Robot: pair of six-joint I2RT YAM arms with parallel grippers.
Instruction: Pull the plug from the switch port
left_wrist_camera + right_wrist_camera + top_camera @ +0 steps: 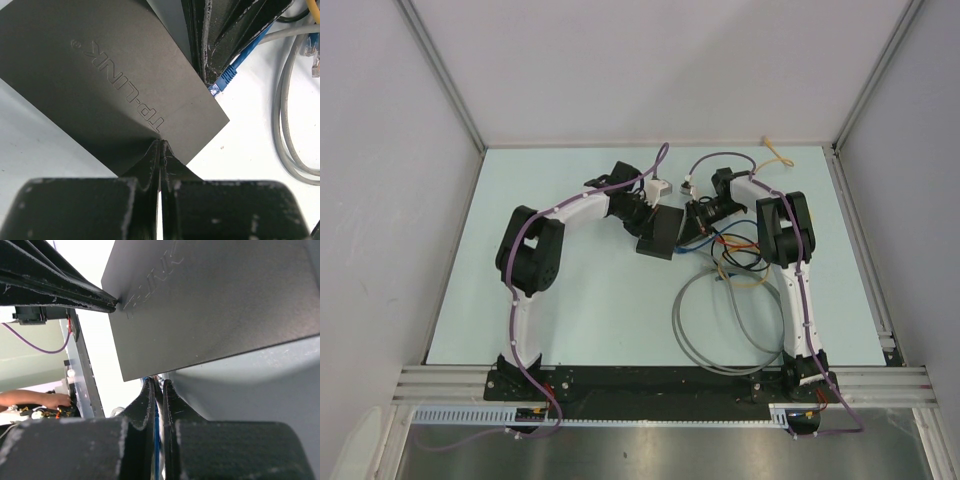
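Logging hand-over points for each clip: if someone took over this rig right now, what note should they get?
The left gripper is shut and presses on the switch's top face, bracing it.
The right gripper is shut on the blue plug at the switch's edge.
Done: both grippers are set.
Unclear: the plug's tip sits against the switch's edge; whether it is seated cannot be told.
Left: probably pull the plug straight away while the left holds.
A loose grey cable lies alongside.

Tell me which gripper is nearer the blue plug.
Right. The right gripper is shut on the blue plug itself; the left gripper presses on the switch's top face.
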